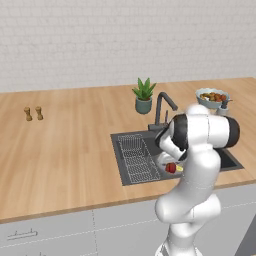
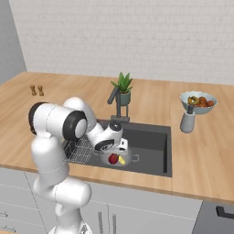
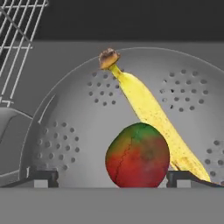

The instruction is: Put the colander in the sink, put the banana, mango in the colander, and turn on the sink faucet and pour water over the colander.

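Behind wooden counter (image 1: 65, 150), brick wall (image 1: 100, 40)

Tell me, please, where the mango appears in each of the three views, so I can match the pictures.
Left base view: the mango is right of centre, in the sink, beside the arm.
Right base view: centre-left, just under the gripper.
Hand view: bottom centre, between the fingertips.
Shared landmark: the banana beside it in the colander.
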